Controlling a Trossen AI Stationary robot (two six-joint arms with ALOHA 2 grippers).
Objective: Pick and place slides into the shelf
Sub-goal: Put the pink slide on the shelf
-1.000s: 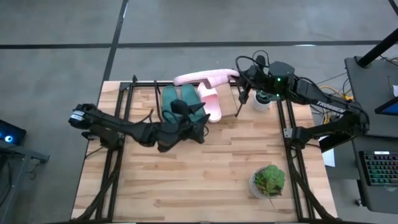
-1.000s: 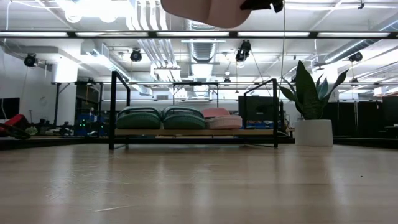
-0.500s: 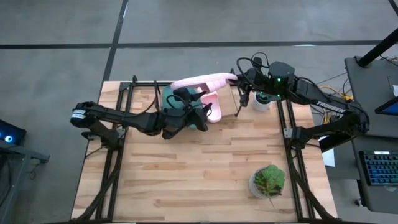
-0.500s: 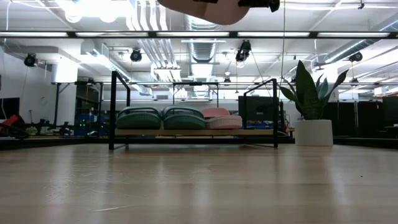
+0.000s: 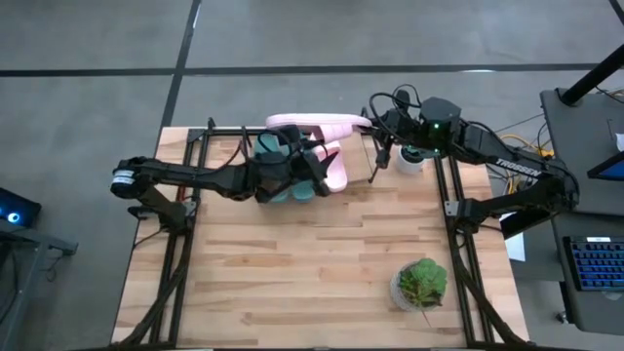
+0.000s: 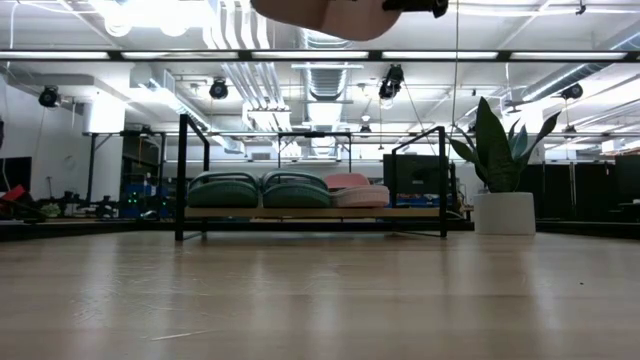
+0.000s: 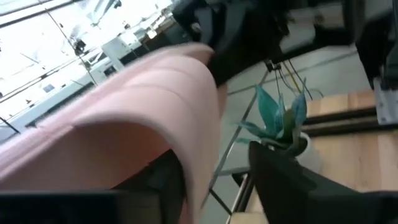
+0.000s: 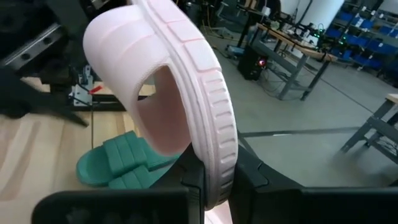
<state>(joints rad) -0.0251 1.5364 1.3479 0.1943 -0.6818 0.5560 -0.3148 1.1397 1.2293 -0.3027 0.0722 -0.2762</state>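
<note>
A pale pink slide (image 5: 317, 123) hangs in the air above the shelf (image 5: 210, 146) at the table's far edge, with my right gripper (image 5: 375, 124) shut on its right end. In the low view it shows at the top edge (image 6: 320, 14). On the shelf's board (image 6: 310, 212) lie two teal slides (image 6: 225, 189) (image 6: 295, 189) and another pink slide (image 6: 357, 190). My left gripper (image 5: 316, 158) reaches level over the shelf up to the held slide. In the left wrist view its fingers (image 7: 283, 180) stand open on either side of the pink strap's edge (image 7: 196, 180). My right gripper pinches the pink slide's sole at one end (image 8: 214, 177) between its two fingers, coming roughly level from the table's right. The slide is lifted clear and reaches toward the table's left, turned on its side with the strap (image 8: 124, 56) arching off. My left gripper has the slide's strap edge between its fingers; I cannot tell whether they touch it.
A white pot with a tall plant (image 5: 411, 156) stands by the shelf's right end, close under my right arm. A small green potted plant (image 5: 421, 283) sits near the front right. Black arm-mount frames (image 5: 180, 263) run along both table sides. Bare wood lies in the middle and front.
My left gripper has moved a little toward the far edge, over the shelf, up to the held pink slide, rolling as it went. My right gripper has kept the slide in place.
</note>
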